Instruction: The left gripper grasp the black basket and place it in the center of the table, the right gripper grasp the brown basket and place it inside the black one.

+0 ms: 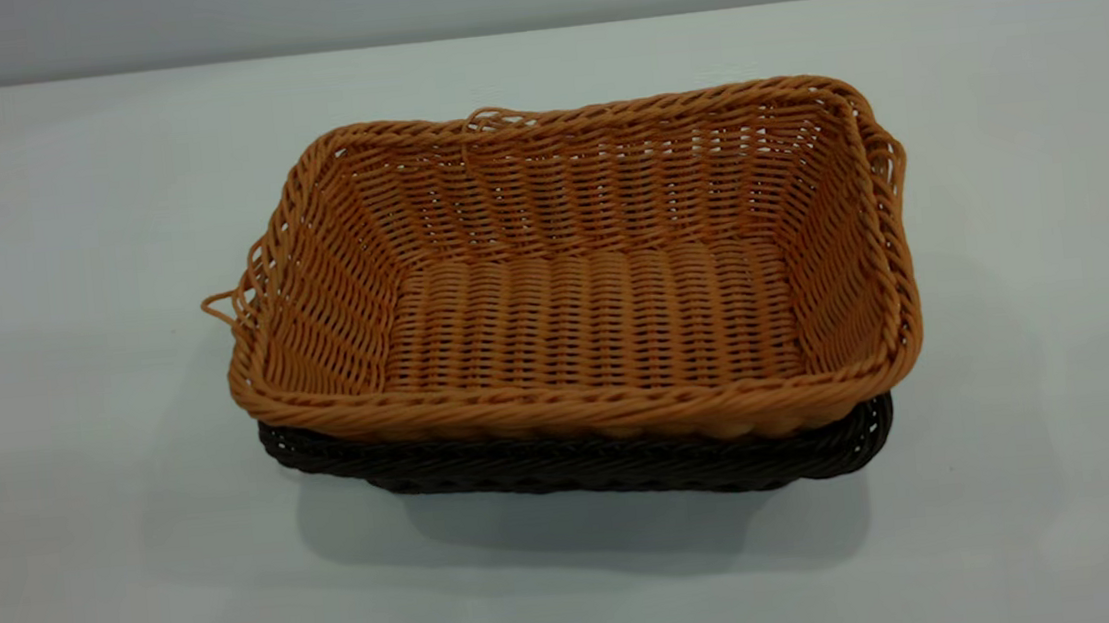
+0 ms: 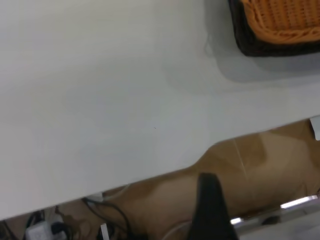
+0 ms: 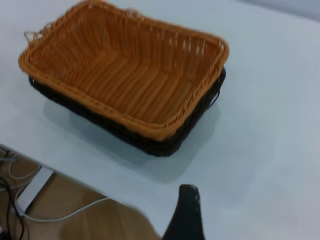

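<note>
The brown basket (image 1: 592,278) sits nested inside the black basket (image 1: 588,464) near the middle of the table (image 1: 61,294). Only the black basket's rim and lower wall show beneath it. Neither gripper shows in the exterior view. In the left wrist view, a dark part of my left gripper (image 2: 212,205) hangs off the table edge, far from the baskets, whose corner shows there as brown basket (image 2: 285,20) in black basket (image 2: 250,45). In the right wrist view, my right gripper (image 3: 186,212) is near the table edge, apart from the brown basket (image 3: 125,70) and the black basket (image 3: 165,145).
The brown floor (image 2: 240,170) lies beyond the table edge, with cables (image 2: 100,210) on it. More cables (image 3: 30,200) lie below the table edge on the right arm's side. Bare tabletop surrounds the baskets.
</note>
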{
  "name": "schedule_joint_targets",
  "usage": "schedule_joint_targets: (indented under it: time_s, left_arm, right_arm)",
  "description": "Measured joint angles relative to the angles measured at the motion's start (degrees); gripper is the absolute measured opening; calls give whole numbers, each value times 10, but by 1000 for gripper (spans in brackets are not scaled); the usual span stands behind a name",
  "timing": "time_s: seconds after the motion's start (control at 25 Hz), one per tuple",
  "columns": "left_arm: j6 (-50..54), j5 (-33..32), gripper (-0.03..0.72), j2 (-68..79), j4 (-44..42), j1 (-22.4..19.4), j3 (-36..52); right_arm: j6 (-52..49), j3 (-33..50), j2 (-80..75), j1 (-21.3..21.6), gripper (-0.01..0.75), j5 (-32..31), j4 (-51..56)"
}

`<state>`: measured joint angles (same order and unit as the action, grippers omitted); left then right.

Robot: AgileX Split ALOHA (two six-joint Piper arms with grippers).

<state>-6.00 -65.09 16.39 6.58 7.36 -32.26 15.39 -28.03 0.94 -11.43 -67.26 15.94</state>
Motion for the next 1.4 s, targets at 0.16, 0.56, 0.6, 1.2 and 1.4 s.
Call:
schedule_joint_targets:
  time_s: [0.16,0.56,0.6,1.2,1.4]
  left_arm:
    - [-1,24,482,-35,0,0,30]
    - [-1,14,482,-60,5,0,43]
    - [-1,14,482,-60,5,0,43]
    - [-1,13,482,-155,-18,-69,43]
    - [-1,12,482,-175,-31,-89,43]
  right_arm:
    - [0,0,0,0,582,1,0]
    - [-1,0,0,0,581,-3,5]
    - [-1,0,0,0,581,-3,5]
    - [-1,0,0,0,581,-3,8]
    - [-1,0,0,0,581,-3,8]
